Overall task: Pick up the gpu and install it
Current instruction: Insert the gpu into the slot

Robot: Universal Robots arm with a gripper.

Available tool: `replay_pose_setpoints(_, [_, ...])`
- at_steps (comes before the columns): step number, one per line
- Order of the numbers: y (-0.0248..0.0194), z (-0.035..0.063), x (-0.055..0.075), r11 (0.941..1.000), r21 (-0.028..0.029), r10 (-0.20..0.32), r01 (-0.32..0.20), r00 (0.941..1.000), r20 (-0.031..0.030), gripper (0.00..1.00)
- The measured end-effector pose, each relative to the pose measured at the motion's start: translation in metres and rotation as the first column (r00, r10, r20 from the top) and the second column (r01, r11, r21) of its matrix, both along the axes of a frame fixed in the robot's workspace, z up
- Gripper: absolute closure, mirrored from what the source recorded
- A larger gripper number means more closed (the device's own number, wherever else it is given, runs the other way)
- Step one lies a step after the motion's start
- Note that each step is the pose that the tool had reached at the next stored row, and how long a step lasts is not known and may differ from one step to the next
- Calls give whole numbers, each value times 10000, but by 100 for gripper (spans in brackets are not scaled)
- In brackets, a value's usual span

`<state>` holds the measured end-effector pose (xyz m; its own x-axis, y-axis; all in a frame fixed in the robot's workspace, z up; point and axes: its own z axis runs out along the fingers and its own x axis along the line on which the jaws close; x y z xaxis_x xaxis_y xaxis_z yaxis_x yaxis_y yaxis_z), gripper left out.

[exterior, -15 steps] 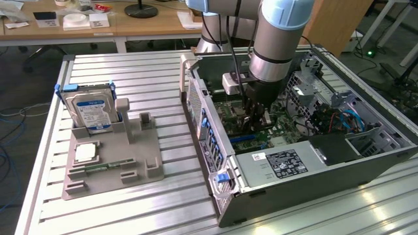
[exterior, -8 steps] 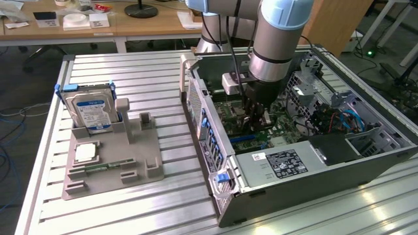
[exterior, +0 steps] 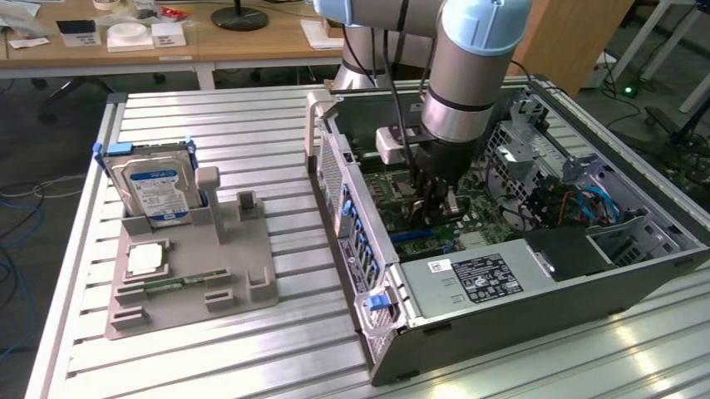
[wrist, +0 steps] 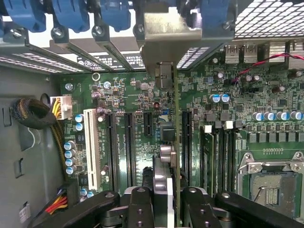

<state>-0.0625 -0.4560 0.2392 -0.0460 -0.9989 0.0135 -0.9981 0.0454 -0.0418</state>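
From the exterior view, the arm reaches down into the open computer case (exterior: 621,274) lying on its side on the slatted metal surface (exterior: 222,357), and the end effector (exterior: 435,218) hangs just above the motherboard (exterior: 391,193) near the case's rear wall. Outside the case stands a grey holder (exterior: 211,274) with a hard drive (exterior: 153,193) upright in it; beyond the surface are wooden desks and cables on the floor. In the wrist view, the end effector (wrist: 167,202) pinches the gpu (wrist: 174,142) edge-on between its fingers (wrist: 140,209), so the card sits directly under it. The card's long axis runs along the expansion slots (wrist: 128,142), its silver bracket (wrist: 183,40) up against the case's rear slot openings, and it seems to be lined up over a slot.
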Motion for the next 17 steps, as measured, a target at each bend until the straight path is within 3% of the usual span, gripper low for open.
replay_pose_setpoints(4, [0,-12,-8,10000,89,2,-2,10000,1,72])
replay_pose_setpoints(7, [0,-22,-13,9995,323,2,-2,10000,1,72])
replay_pose_setpoints(8, [0,-21,-14,9993,362,1,-1,10000,0,72])
replay_pose_setpoints(17, [-35,-29,-18,9993,369,-2,2,10000,1,72])
